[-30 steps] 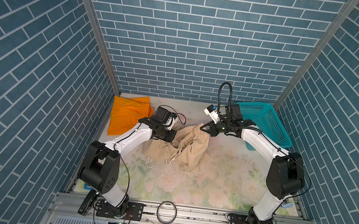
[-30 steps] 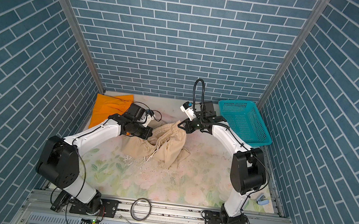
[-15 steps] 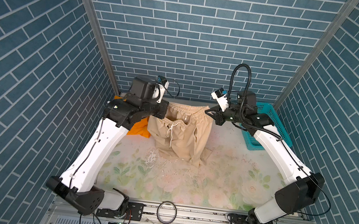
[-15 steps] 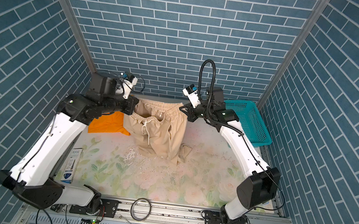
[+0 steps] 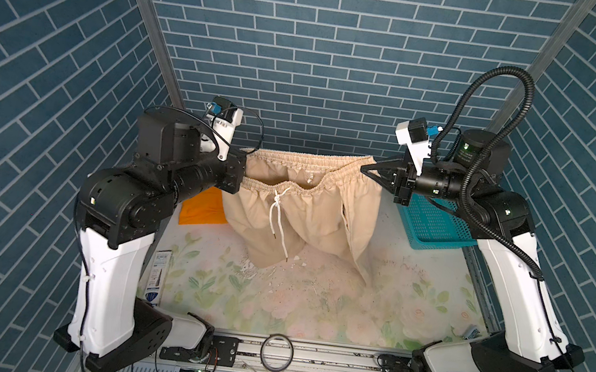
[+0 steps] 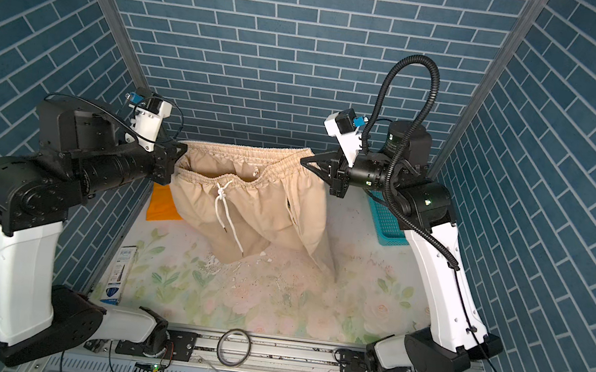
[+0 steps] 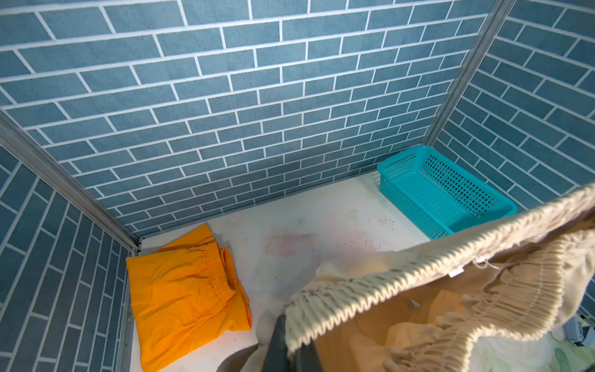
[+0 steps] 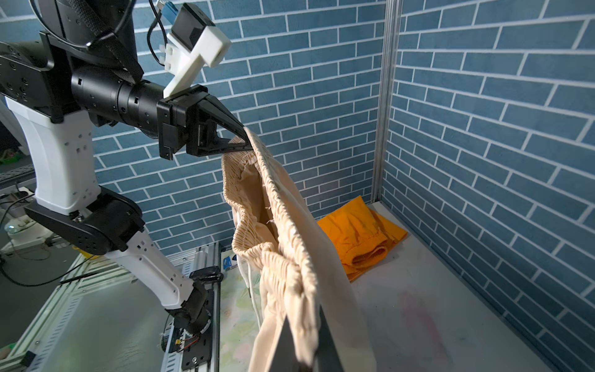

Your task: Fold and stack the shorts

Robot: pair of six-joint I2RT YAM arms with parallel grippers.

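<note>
Pincers (image 6: 183,147) (image 6: 303,161) on beige shorts (image 6: 266,210) (waistband (image 6: 246,153), seemingly)

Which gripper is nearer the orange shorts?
Left. The left gripper grips the beige shorts almost over the orange shorts; the right gripper grips the opposite waistband end, by the basket.

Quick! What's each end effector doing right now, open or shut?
Left end effector: closed, holding the beige shorts by the waistband.
Right end effector: closed, holding the same waistband's other end.

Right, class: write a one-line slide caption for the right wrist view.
Left claw holds the beige shorts up by the waistband; orange shorts lie in the corner behind.
</note>
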